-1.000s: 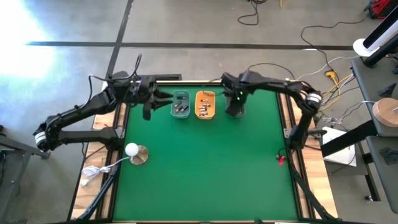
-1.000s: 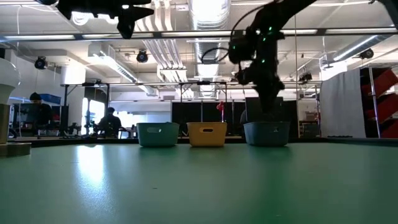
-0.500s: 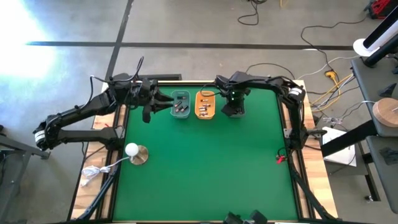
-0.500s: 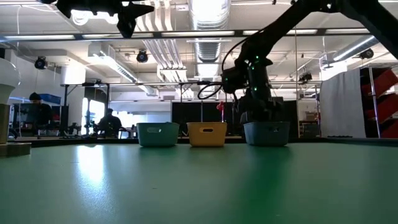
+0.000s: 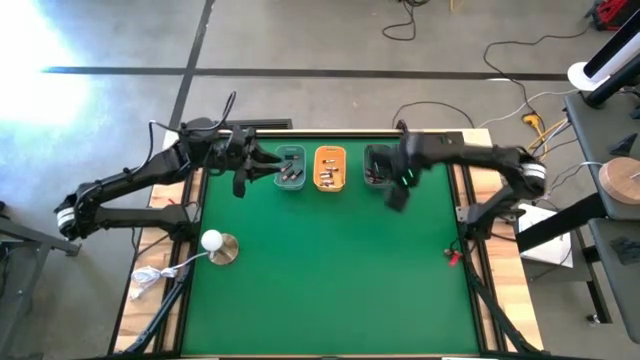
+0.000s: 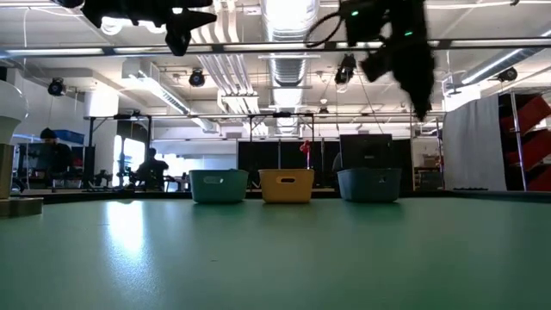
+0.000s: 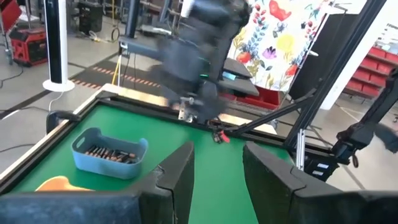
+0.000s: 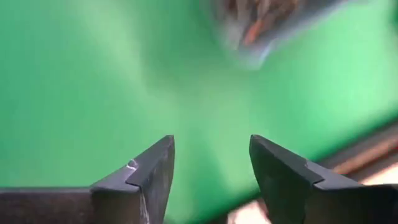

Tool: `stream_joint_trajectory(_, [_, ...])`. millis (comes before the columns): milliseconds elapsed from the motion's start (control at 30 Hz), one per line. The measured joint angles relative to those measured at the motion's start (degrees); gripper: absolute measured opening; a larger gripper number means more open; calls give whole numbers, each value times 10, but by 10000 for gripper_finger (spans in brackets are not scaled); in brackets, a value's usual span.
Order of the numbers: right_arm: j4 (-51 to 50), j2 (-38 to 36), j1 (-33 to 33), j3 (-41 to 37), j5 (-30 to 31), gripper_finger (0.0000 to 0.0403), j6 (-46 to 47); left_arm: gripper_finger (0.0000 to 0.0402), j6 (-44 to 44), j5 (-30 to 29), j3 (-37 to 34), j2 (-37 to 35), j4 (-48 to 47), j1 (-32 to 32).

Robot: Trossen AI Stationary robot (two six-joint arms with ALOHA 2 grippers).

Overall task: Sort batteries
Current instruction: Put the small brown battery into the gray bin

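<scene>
The room (image 6: 275, 103) was an open workshop with people seated far back. On the green table (image 5: 330, 260) stood three trays in a row, batteries (image 5: 329, 176) lying in them. Judged done sorting: the right gripper (image 5: 396, 197), fingers parted and empty, hung beside the right tray (image 5: 376, 163); next it needed to draw back. The left gripper (image 5: 268, 166) waited, fingers parted and empty, by the left tray (image 5: 291, 168).

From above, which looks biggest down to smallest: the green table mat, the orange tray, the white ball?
1. Green table mat, by far.
2. Orange tray.
3. White ball, much smaller than the tray.
</scene>
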Motion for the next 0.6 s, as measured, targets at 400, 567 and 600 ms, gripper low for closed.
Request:
stream_joint_trajectory(400, [-54,-5,250,-300,-125,171,154,117,1,2,0,48,29,-10])
stream_joint_trajectory(567, [-46,44,260,-316,-129,190,130,117,-1,6,0,48,28,-12])
stream_joint_trajectory(600, [-44,54,260,-316,-129,193,115,117,-2,6,0,46,29,-12])
